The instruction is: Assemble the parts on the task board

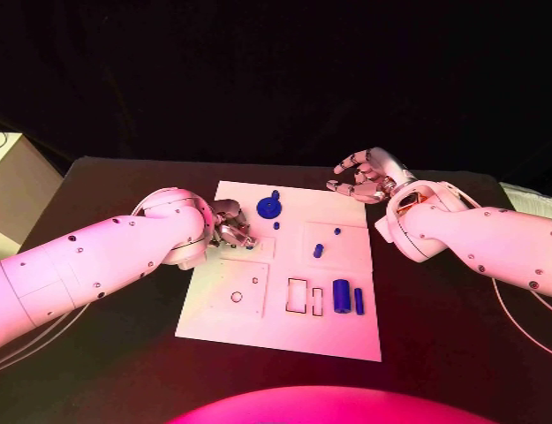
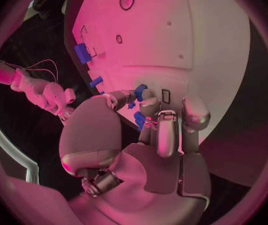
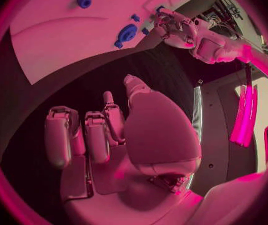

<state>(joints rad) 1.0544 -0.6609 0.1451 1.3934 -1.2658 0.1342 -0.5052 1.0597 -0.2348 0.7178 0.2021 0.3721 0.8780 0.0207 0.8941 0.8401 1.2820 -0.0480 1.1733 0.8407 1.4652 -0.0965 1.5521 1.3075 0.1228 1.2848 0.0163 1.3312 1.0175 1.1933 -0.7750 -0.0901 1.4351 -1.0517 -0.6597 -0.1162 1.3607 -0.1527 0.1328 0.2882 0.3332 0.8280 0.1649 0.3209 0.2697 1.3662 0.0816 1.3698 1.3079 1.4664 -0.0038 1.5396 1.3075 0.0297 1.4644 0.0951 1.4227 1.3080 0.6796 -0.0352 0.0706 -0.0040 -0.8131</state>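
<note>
Head view: white flat task board (image 1: 231, 329) mid black bench (image 1: 110, 353). Left hand (image 1: 229, 225) on board's left edge; right hand (image 1: 367, 175) off the far right corner, fingers curled, empty.

Left wrist view: left hand fingers pinch small blue part (image 2: 139, 119) over board.

Right wrist view: right hand (image 3: 103, 135) holds nothing.

Risk: shallow pinch, part could tilt and jam at slot.

Right hand (image 3: 115, 140) is over bare black table (image 3: 78, 92), fingers curled loosely, nothing in them, off the task board (image 3: 65, 40). Landmark is the blue round part (image 3: 127, 33) on the board near its edge: two small blue parts just beside it, one (image 3: 135, 17) and another (image 3: 118, 44); a blue peg (image 3: 83, 2) stands well apart. Left hand (image 3: 174, 27) has its fingertips at the board edge near the round part; whether they grip anything is unclear.
</note>
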